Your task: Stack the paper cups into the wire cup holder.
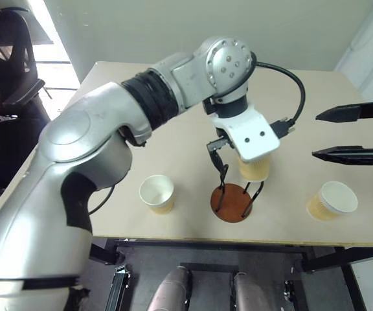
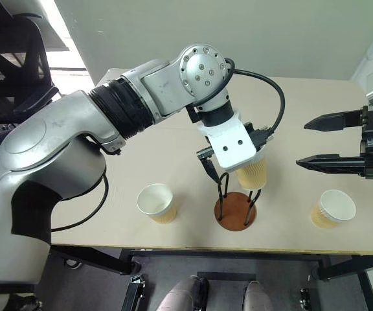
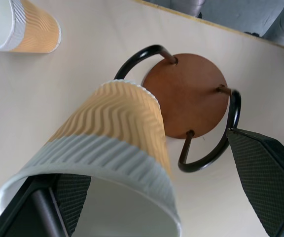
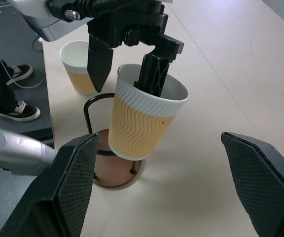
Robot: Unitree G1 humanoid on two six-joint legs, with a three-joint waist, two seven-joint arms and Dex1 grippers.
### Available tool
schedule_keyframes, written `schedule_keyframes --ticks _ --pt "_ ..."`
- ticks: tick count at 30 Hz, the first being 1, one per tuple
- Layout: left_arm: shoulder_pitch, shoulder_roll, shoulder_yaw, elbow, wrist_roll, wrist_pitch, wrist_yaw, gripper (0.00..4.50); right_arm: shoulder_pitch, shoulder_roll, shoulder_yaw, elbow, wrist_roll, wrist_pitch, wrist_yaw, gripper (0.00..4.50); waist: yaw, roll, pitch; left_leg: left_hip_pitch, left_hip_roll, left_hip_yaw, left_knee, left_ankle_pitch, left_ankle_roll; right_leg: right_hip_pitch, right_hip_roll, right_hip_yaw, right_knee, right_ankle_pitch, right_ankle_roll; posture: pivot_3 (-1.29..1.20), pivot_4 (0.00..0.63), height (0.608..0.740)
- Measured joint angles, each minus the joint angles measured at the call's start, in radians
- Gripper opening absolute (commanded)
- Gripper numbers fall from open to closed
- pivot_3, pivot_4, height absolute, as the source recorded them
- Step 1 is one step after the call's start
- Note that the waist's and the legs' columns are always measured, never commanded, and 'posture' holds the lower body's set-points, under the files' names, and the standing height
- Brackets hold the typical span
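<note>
Hanging tilted above the wire cup holder (image 4: 113,170), the ribbed paper cup (image 4: 141,121) sits between the spread fingers of the left gripper (image 4: 127,66): one finger (image 4: 154,74) reaches down inside the cup's mouth and the other (image 4: 100,61) stands clear of its outer wall, so the jaws look wide and the cup seems to hang loosely on the inner finger rather than being pinched. The relation that matters is the cup's axis against the holder's: the base of the cup points down toward the reddish disc base (image 3: 191,94) but leans off to one side, over or just outside one of the black wire loops (image 3: 142,57), instead of lying straight between the two loops. Judged from this, the cup could catch on a loop or tip out unless it is brought upright and centred over the disc. The holder stands near the table's (image 1: 173,149) front edge at the middle. Two more cups stand upright on the table, a second cup (image 1: 157,193) to the holder's left and a third cup (image 1: 332,201) well to its right. The right gripper (image 1: 351,133) hovers with fingers wide apart and empty, above the right-hand cup, and is the nearer arm for it; the left arm is nearer the left-hand cup.
</note>
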Motion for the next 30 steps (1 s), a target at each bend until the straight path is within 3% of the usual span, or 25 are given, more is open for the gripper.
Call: schedule_keyframes --ticks 4,7,18,30 --pt "0.0 -0.018 0.018 0.005 0.002 0.001 0.0 4.44 0.0 -0.001 0.0 0.0 -0.001 0.0 0.0 4.06 0.001 0.0 0.0 0.0 0.0 0.0 0.0 0.0 0.0 0.0 0.0 0.0 -0.001 0.0 0.0 0.0 0.15 0.74" --pt "0.0 -0.02 0.017 -0.006 -0.003 0.013 0.0 3.91 0.0 -0.002 0.0 0.001 -0.002 0.0 0.0 4.06 0.0 0.0 0.0 0.0 0.0 0.0 0.0 -0.001 0.0 0.0 0.0 0.0 -0.001 0.0 0.0 0.0 0.15 0.74" --pt "-0.005 0.024 -0.018 -0.044 -0.045 0.046 -0.001 0.03 -0.001 -0.005 0.0 0.008 -0.003 -0.003 0.001 4.06 0.004 0.0 0.0 0.0 0.0 0.0 0.001 -0.001 0.0 0.001 0.0 0.0 -0.001 0.0 0.0 0.0 0.15 0.74" --pt "-0.106 0.084 -0.178 -0.099 -0.129 0.028 -0.001 0.03 -0.004 -0.01 0.0 0.018 -0.01 -0.009 0.005 4.06 0.004 0.0 0.0 0.0 0.0 0.0 0.001 -0.003 0.0 0.002 0.0 0.0 -0.003 0.0 0.001 0.0 0.15 0.74"
